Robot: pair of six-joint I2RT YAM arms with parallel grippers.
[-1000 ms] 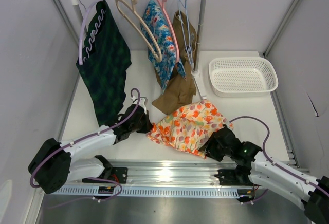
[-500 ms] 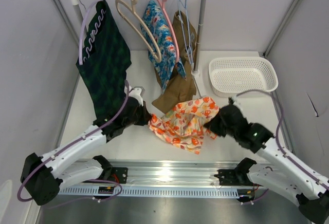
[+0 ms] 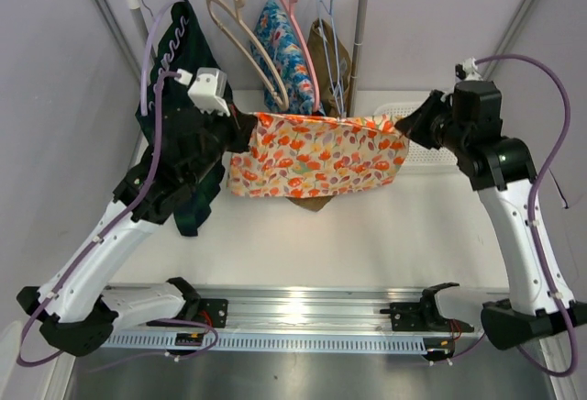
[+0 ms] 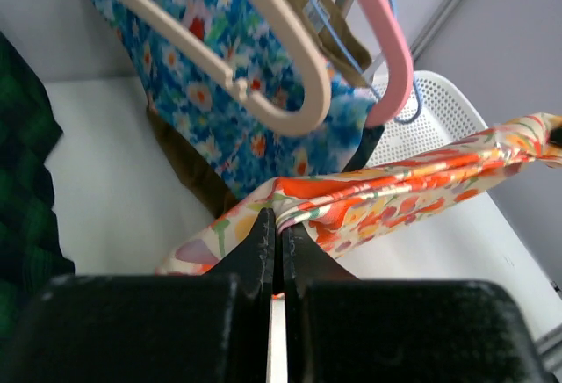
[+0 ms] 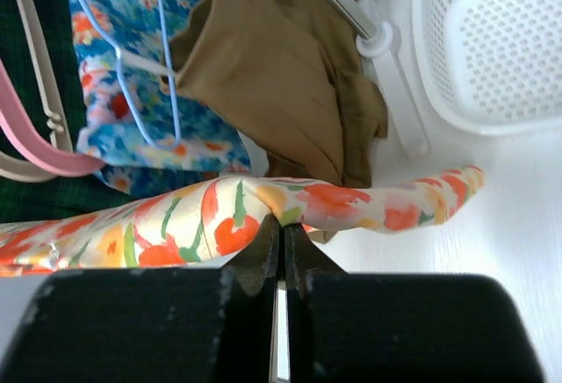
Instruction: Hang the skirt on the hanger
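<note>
The skirt (image 3: 321,154), orange floral on cream, hangs stretched flat in the air in front of the rack. My left gripper (image 3: 240,130) is shut on its left top corner and my right gripper (image 3: 404,130) is shut on its right top corner. The left wrist view shows the left gripper (image 4: 279,220) pinching a fold of the skirt (image 4: 421,185). In the right wrist view the right gripper (image 5: 283,223) pinches the skirt (image 5: 176,220) too. An empty beige hanger (image 3: 248,38) and a pink hanger (image 3: 298,24) hang on the rail just behind the skirt.
A dark green garment (image 3: 179,70) hangs at the rail's left. A blue floral garment (image 3: 280,51) and a brown one (image 3: 330,51) hang mid-rail, with a thin blue wire hanger (image 5: 162,58). The rack's upright pole (image 3: 359,42) and a white basket (image 5: 500,40) stand at the right.
The right gripper shut on the skirt. Both arms then rose from the table, lifting the skirt and pulling it taut in front of the hangers.
</note>
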